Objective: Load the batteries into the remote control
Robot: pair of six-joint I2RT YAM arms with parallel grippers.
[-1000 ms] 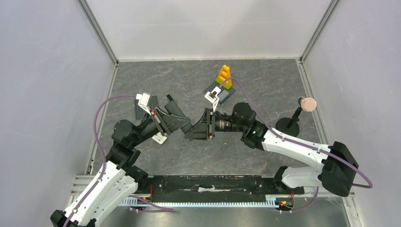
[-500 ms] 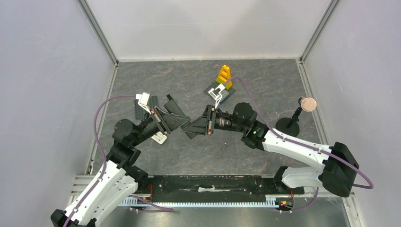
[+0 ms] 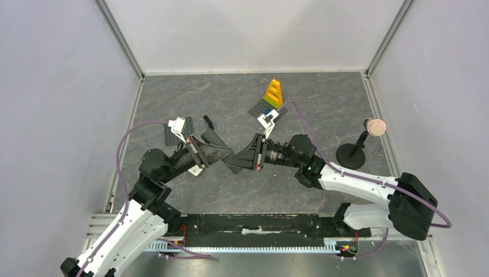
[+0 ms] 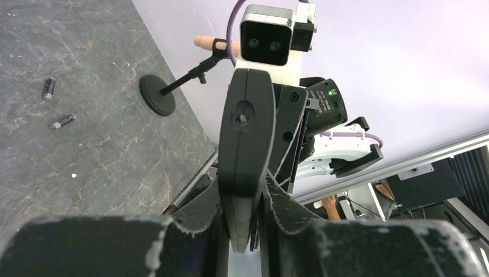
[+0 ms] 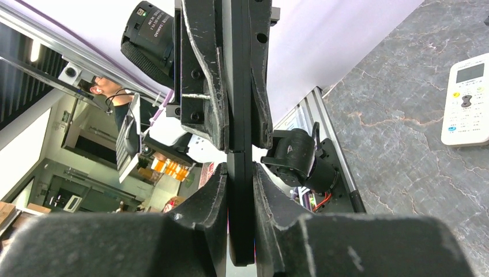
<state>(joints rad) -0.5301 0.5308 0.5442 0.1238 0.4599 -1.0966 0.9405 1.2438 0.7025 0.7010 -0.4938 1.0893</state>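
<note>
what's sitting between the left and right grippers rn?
A black remote control, edge-on, with the left gripper and right gripper each shut on one end. Clearest in both wrist views.

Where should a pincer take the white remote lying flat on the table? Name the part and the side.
Take the white remote across its long edges near mid-body, coming down from above. It lies flat with buttons up, so its faces cannot be pinched, and its narrow width is likely the only graspable span.
</note>
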